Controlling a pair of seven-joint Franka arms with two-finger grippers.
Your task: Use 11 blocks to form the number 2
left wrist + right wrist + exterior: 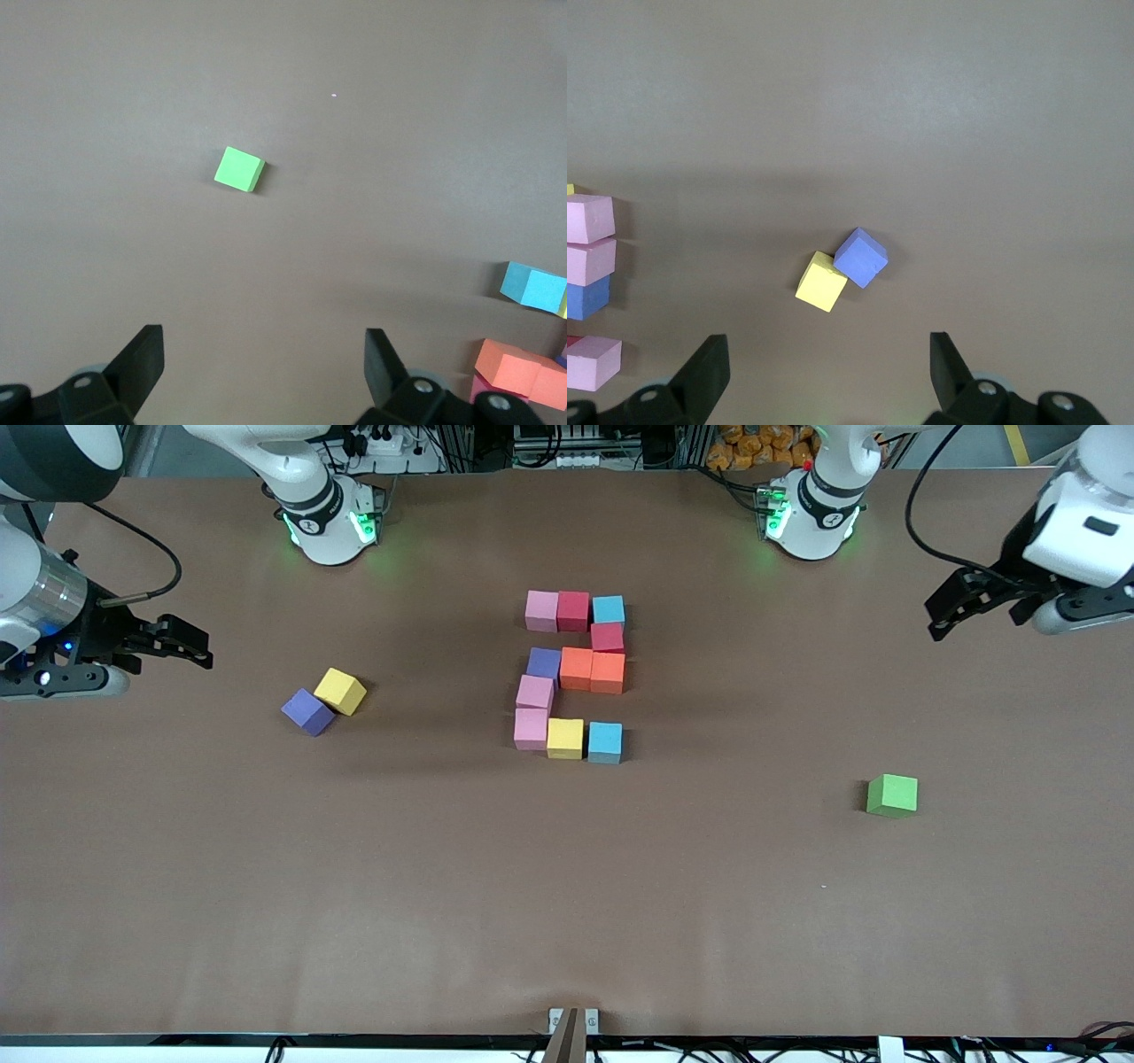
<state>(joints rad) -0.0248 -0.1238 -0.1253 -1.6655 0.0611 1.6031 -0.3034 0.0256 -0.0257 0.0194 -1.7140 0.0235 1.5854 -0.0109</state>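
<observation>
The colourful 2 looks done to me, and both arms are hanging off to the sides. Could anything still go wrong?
Possibly. The number 2 is only loose foam cubes pushed together, so one nudge would break it. Its light blue top cube already sits slightly out of line. If the right gripper or left gripper, both open, went for the spare yellow cube or green cube, a low sweep might clip it.

The digit of touching cubes lies mid-surface, between the two arm bases' lines. Two loose cubes touch each other toward the right arm's end, well apart from the digit. A lone cube sits toward the left arm's end, nearer the front camera than the digit.
</observation>
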